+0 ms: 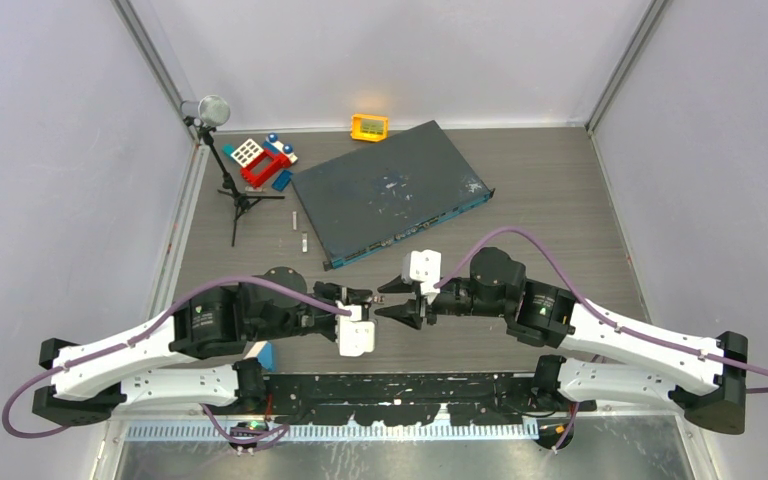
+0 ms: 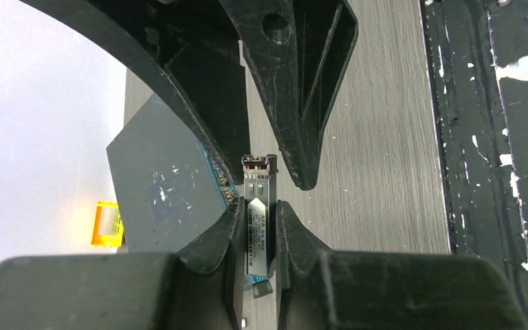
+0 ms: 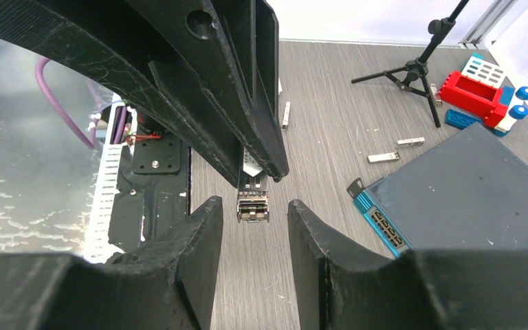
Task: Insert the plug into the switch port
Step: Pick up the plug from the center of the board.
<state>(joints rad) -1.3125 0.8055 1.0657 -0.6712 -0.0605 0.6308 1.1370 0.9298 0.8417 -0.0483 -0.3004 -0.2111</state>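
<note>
Handover, I reckon: left pincer (image 2: 257, 208) clamped on slim silver metal plug (image 2: 258, 234); right pincer (image 3: 251, 206) apart, must close next.

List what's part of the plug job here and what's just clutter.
Job: plug, clamped in left tool; right tool, open either side of its free end; grey box with ports on its blue front.
Clutter: yellow box, toy blocks, tripod stand, loose metal pieces.
</note>
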